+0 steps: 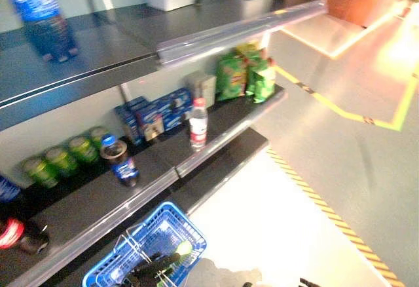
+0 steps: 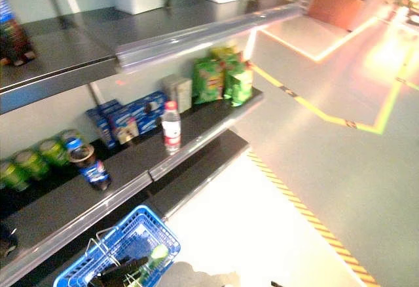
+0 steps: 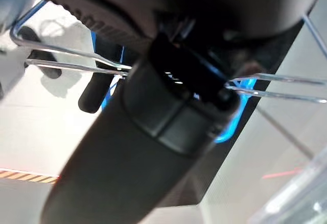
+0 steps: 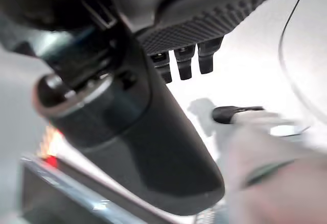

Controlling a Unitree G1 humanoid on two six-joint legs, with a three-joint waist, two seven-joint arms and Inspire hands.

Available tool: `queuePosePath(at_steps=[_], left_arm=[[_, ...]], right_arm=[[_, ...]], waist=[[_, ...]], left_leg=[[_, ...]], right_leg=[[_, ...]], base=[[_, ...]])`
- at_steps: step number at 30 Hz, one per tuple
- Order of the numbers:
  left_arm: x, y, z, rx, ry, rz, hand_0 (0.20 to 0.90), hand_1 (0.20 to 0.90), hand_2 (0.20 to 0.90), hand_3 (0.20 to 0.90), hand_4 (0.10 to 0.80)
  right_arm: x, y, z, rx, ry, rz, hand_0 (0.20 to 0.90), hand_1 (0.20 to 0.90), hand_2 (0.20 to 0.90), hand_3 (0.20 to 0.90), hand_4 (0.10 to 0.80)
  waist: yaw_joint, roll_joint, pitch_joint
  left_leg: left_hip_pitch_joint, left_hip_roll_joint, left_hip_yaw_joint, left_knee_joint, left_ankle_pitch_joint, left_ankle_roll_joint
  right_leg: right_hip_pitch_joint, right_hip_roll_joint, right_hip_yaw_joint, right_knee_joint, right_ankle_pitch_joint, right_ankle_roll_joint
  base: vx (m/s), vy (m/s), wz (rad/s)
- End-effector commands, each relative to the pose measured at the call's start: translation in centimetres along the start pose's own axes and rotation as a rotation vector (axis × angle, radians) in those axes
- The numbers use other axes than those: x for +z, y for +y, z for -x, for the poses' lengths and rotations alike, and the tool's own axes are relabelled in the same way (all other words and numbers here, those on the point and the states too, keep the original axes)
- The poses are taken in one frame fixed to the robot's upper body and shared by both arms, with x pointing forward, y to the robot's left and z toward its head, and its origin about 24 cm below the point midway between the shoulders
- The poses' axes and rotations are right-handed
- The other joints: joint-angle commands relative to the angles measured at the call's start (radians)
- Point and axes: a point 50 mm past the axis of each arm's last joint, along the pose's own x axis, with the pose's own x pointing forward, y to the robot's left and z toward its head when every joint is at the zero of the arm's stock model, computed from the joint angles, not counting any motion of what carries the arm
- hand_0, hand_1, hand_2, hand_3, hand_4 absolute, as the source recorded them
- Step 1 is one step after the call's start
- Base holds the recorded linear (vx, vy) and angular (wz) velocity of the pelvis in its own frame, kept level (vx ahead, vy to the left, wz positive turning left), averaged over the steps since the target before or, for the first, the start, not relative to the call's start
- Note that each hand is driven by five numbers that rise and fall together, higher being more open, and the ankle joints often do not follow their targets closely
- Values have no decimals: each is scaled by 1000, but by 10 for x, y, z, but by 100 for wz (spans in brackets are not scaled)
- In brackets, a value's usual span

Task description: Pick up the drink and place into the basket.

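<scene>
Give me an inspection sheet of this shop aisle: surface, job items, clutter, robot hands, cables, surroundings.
Surface: dark shelf with a metal front rail.
Job's things: clear water bottle with red label upright near the shelf edge; dark cola bottle with blue cap upright; blue basket below the shelf.
Clutter: green cans, blue boxes, green snack bags.
Robot hands: left robot hand curled round the basket's wire handles; right robot hand hangs over pale floor, holding nothing, fingers wide open.
Cables: a thin dark cable near the right robot hand.
Surroundings: grey floor with yellow line.
</scene>
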Motion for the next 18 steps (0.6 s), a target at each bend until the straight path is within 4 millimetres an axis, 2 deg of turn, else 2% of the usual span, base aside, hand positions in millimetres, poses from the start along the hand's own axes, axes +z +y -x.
queuePosePath(at_steps=[1,2,5,9,11,14,15,16,17,18], left_arm=[[36,-19,-5,-155,-110,-72,300,300,300,200,100],[37,-18,-5,-153,-120,-64,300,300,300,200,100],[38,-27,-9,-181,-117,-84,300,300,300,200,100],[39,-36,-14,-192,-122,-94,300,300,300,200,100],[38,-40,-15,-197,-123,-95,300,300,300,200,100],[36,-44,-17,-202,-121,-92,300,300,300,200,100],[36,-44,-17,-204,-121,-90,300,300,300,200,100],[35,-44,-16,-208,-123,-85,300,300,300,200,100],[32,-44,-16,-210,-123,-76,300,300,300,200,100],[31,-43,-15,-211,-121,-73,300,300,300,200,100]], right_arm=[[-2,-1,0,4,14,40,900,900,900,900,800],[-2,0,0,5,16,50,900,900,900,900,800],[-1,2,-1,2,16,58,900,900,900,900,800],[-2,0,0,-4,14,45,900,900,900,900,800],[-1,1,0,-4,11,46,900,900,900,900,800],[2,-2,0,-13,3,63,900,900,900,900,800],[3,-4,0,-17,3,69,900,900,900,900,800],[5,-6,0,-24,-1,81,900,900,900,900,800],[8,-9,0,-30,-2,90,900,900,900,900,800],[9,-11,0,-32,-3,94,900,900,900,900,800]], waist=[[-3,-28,-24],[-11,-28,-24],[-25,-37,-22],[-41,-43,-11],[-41,-45,-4],[-29,-50,16],[-25,-50,21],[-11,-55,32],[2,-48,39],[9,-42,42]], left_leg=[[-39,-45,16,-16,83,-15],[-35,-25,36,-12,96,-24],[-40,14,50,-2,122,-49],[-57,63,45,49,134,-74],[-77,90,20,128,145,-91],[-146,127,-61,324,202,-133],[-162,119,-84,350,196,-133],[-199,69,-128,362,178,-99],[-215,23,-165,349,153,-86],[-221,7,-173,335,147,-82]], right_leg=[[146,-134,-57,27,63,170],[150,-104,-40,-4,41,152],[156,-72,-29,-43,17,120],[152,-49,-30,-45,5,93],[148,-34,-38,-37,-7,73],[154,-13,-21,-41,-15,43],[156,-14,-15,-40,-16,41],[142,-26,-7,-33,-2,39],[143,-28,4,-31,-1,45],[145,-27,8,-32,-1,49]], base=[[-17,-363,-125],[-10,-333,-67],[-15,-327,-35],[-13,-294,-18],[12,-317,-17],[45,-304,-14],[-7,-232,-18],[6,-141,-23],[31,-123,-26],[127,-68,-53]])
